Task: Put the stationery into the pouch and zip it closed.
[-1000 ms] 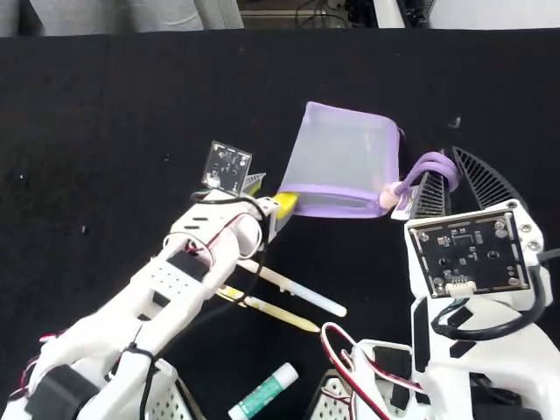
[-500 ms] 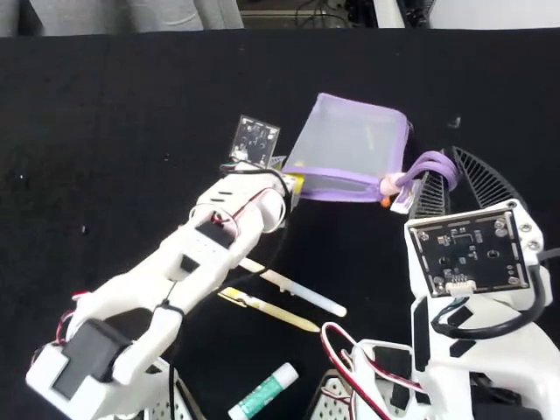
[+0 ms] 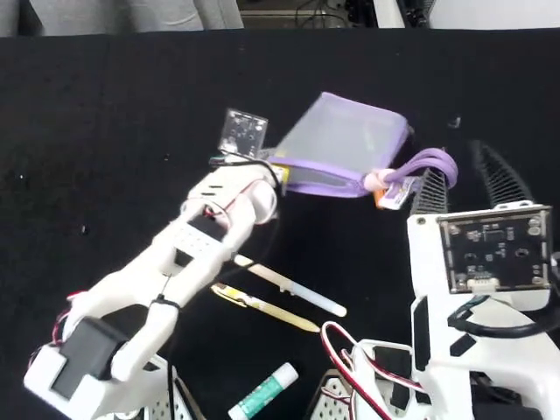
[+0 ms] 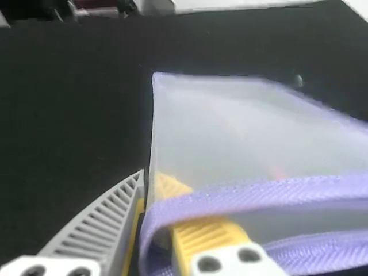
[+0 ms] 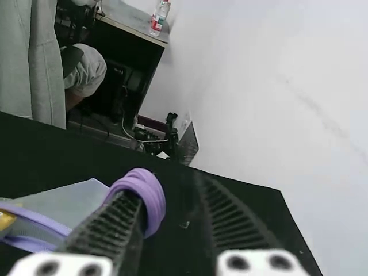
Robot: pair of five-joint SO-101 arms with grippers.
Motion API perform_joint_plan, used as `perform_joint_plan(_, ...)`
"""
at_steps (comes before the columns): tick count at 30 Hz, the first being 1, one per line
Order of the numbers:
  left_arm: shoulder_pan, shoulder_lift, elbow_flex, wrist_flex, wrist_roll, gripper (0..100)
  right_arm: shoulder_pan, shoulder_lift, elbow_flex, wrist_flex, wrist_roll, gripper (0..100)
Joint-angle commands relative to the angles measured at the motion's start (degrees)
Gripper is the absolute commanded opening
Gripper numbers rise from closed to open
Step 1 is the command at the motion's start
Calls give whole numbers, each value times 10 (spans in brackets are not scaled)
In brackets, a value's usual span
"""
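Note:
A translucent purple pouch (image 3: 346, 140) lies tilted at the middle of the black table, its zipper edge facing the arms. My left gripper (image 3: 278, 173) holds the pouch's left corner. In the left wrist view the yellow finger (image 4: 198, 233) sits inside the pouch (image 4: 230, 138) and the grey finger (image 4: 109, 230) outside. My right gripper (image 3: 455, 166) stands open at the pouch's right end, with the purple wrist strap (image 3: 429, 162) looped over one finger (image 5: 109, 221). A white pen (image 3: 289, 287), a yellow pen (image 3: 267, 308) and a green-and-white glue stick (image 3: 262, 394) lie on the table nearer the arms.
The black table (image 3: 105, 131) spreads wide on the left and behind the pouch. The bases of both arms crowd the near edge. A room with a wall and furniture shows behind in the right wrist view.
My left arm has moved a little away from the near edge, and its gripper has closed on the pouch's corner. The right arm shifted slightly, with the strap still over its finger.

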Motion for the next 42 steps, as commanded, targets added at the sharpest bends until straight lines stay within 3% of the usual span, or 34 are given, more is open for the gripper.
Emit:
perform_joint_plan(1, -35, -61, -74, 84, 4, 28, -31, 13, -28, -19, -9, 270)
perform_joint_plan(6, -74, -77, -202, 266, 4, 28, -107, 15, -27, -16, -14, 301)
perform_joint_plan(9, -100, -76, -255, 327, 4, 28, -138, 12, -28, -15, -14, 301)
perform_joint_plan(15, -110, -83, -291, 376, 4, 28, -201, 27, -25, 23, 7, 301)
perform_joint_plan(24, -131, -77, -417, 517, 4, 28, -207, 132, -34, 90, 70, 300)
perform_joint_plan(33, -249, -76, -531, 620, 1, 28, -207, 196, -35, 116, 83, 304)
perform_joint_plan(38, -312, -76, -545, 636, 2, 27, -210, 197, -35, 133, 84, 305)
perform_joint_plan(42, -336, -80, -546, 640, 4, 27, -251, 197, -34, 162, 119, 305)
